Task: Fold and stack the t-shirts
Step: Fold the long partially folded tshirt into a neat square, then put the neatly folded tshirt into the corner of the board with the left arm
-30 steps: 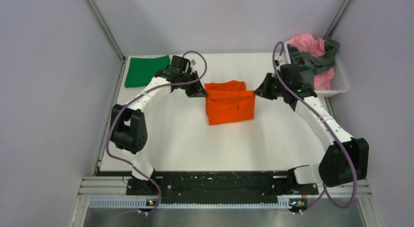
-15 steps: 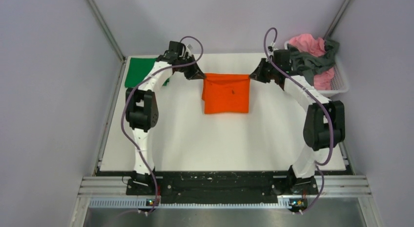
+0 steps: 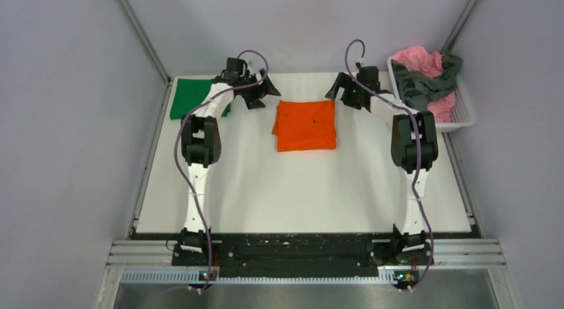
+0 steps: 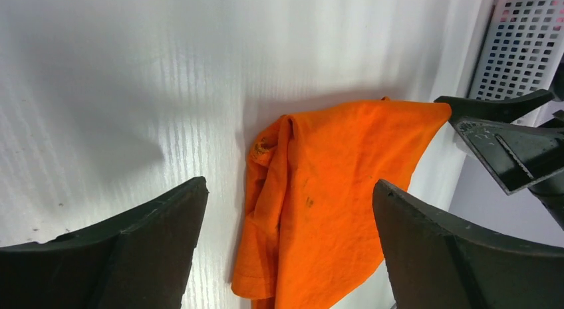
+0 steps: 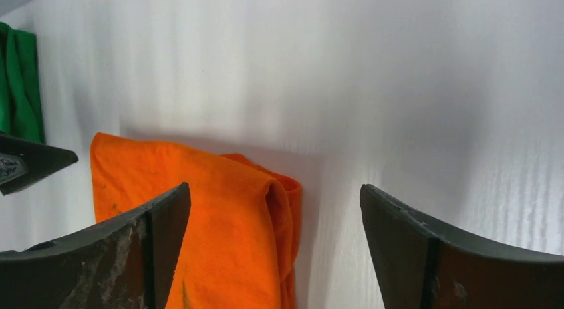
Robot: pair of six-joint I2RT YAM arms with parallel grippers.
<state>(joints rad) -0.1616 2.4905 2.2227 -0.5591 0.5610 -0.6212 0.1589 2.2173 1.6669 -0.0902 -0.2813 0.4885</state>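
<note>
While the left gripper and right gripper stand with jaws apart, gripping nothing, the folded bright orange cloth t-shirt lies flat on the white table, its far corners near both grippers.

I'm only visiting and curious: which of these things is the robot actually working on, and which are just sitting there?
Part of the job:
orange t-shirt, folded, mid-table
green t-shirt, folded, far left corner
pink t-shirt and dark grey t-shirt, heaped in the basket

Just there:
white basket
table
</note>
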